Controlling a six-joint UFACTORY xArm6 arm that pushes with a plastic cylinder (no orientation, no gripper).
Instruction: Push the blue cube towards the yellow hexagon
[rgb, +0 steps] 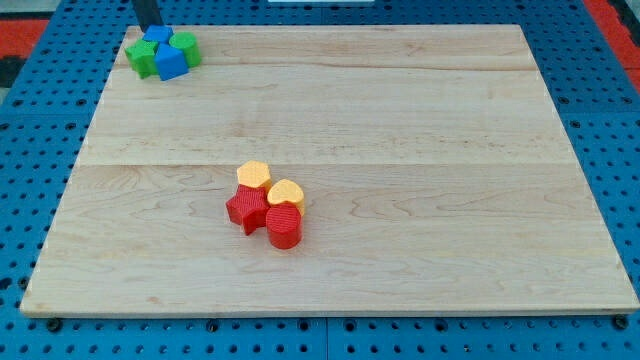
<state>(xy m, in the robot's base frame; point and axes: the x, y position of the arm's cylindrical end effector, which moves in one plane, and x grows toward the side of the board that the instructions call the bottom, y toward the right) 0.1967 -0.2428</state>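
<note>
The blue cube (171, 64) sits at the view's top left corner of the wooden board (400, 120), packed in a cluster with a second blue block (157, 37) and two green blocks (141, 57) (186, 47). The yellow hexagon (253, 174) lies near the board's middle, far down and to the right of the cube. It touches another yellow block (286, 193) and a red star, with a red cylinder (284, 227) beyond them. My tip (150, 27) is at the top edge of the view, just behind the blue and green cluster, at the blue cube.
The board rests on a blue perforated table (40, 150). Its top left corner is close to the cluster. A red area (615, 20) shows at the view's top right.
</note>
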